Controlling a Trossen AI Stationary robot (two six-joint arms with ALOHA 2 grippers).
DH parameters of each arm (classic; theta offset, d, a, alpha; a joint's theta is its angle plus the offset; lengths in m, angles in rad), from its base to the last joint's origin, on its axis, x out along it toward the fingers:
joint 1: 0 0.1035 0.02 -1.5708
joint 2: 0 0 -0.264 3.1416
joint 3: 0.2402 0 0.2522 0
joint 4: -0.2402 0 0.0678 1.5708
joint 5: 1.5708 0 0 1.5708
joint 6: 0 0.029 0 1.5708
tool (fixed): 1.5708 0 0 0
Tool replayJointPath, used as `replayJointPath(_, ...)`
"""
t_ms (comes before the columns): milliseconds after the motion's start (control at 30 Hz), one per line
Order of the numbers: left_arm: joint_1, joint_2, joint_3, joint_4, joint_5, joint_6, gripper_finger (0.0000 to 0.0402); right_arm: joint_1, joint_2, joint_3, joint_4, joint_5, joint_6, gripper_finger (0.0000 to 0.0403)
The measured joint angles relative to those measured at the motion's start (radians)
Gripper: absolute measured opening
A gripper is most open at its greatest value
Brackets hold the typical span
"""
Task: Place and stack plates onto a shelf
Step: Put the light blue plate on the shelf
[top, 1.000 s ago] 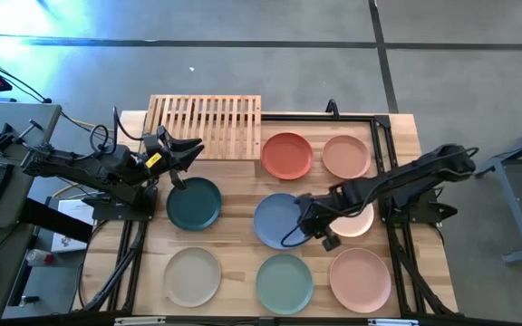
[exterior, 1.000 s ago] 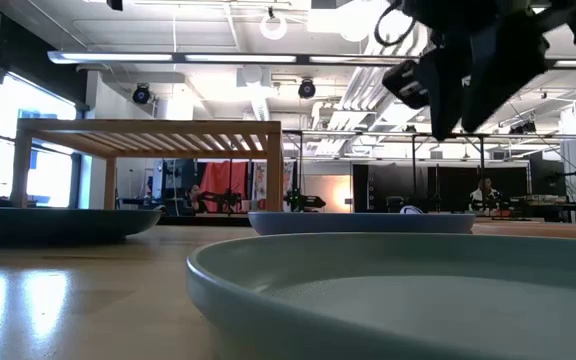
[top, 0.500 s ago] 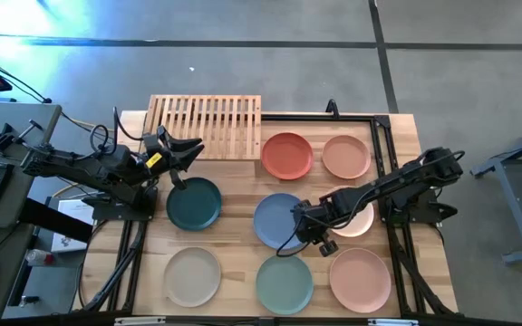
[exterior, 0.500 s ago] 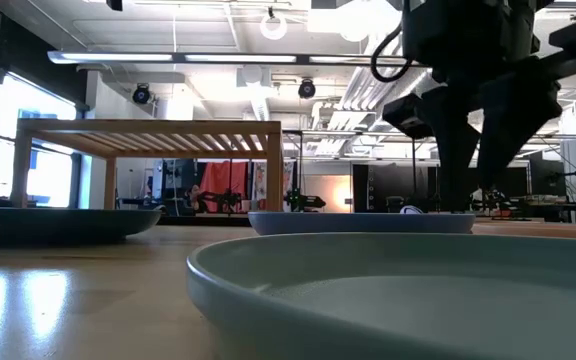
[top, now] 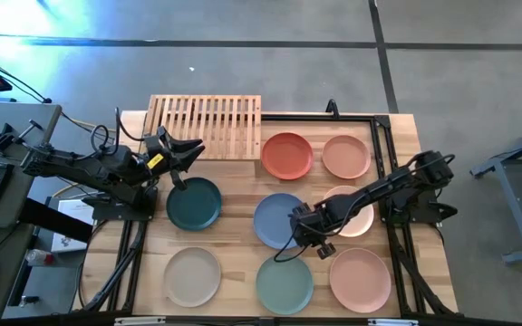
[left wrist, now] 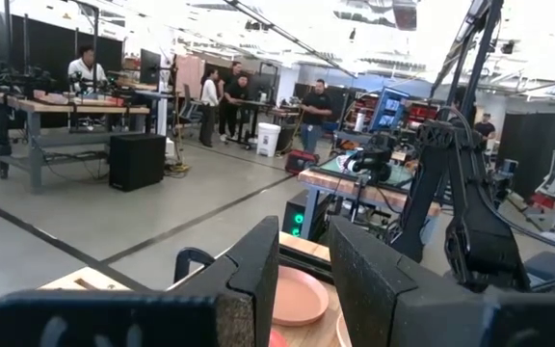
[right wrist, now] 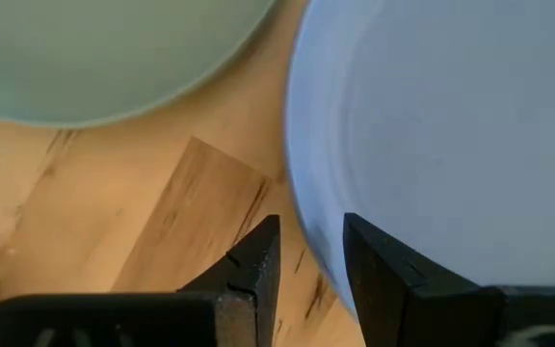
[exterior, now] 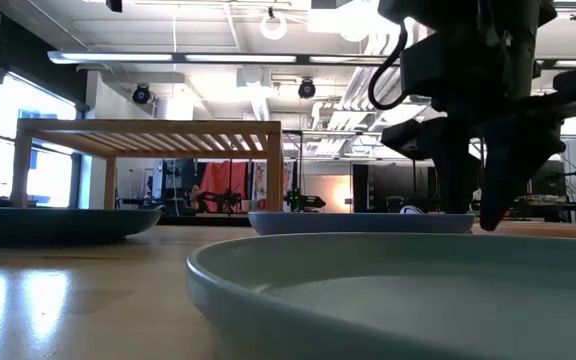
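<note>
The blue plate [top: 277, 220] lies flat near the middle of the table [top: 234, 263], and the other things are placed from it; the right gripper [top: 303, 237] is down at the blue plate's rim on the side toward the sage green plate [top: 285, 282], its fingers [right wrist: 254, 267] parted by a narrow gap, one over bare wood and the other over the plate's edge, with nothing clamped between them; in the low view the two dark fingers [exterior: 450, 170] hang to the level of the blue plate's rim, whether touching it I cannot tell; just beyond the blue plate, on the far side from the sage green one, sits the terracotta red plate [top: 286, 155], with a peach-pink plate [top: 346, 156] beside it; a second peach-pink plate [top: 353, 214], partly under the right arm, lies beside the blue plate, and a third [top: 360, 279] beside the sage green one; on the blue plate's other side lies the dark teal plate [top: 194, 203], and near that the beige plate [top: 192, 276]; the shelf [top: 207, 126] stands beyond the dark teal plate, bare of plates; the left gripper [top: 187, 149] waits above the shelf's near edge, fingers slightly parted and empty.
</note>
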Motion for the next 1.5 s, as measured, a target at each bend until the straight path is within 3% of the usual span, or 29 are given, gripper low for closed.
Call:
replayJointPath(600,0.000,0.000,0.000,-0.002,-0.039,0.017,0.0083,0.000,0.016,0.000,0.001,0.066,0.000,0.0094)
replayJointPath(700,0.000,0.000,0.000,-0.002,-0.050,0.018,0.0083,0.000,0.016,0.000,0.000,0.066,0.000,0.0080)
replayJointPath(933,0.000,0.000,0.000,-0.002,-0.052,0.018,0.0083,0.000,0.015,0.000,0.003,0.053,-0.001,0.0006)
replayJointPath(1233,0.000,0.000,0.000,-0.002,-0.052,0.018,0.0083,0.000,0.014,0.006,-0.009,0.037,-0.001,0.0002)
replayJointPath(1500,0.000,0.000,0.000,-0.001,-0.052,0.017,0.0083,0.000,0.014,0.109,-0.119,0.029,-0.026,0.0000)
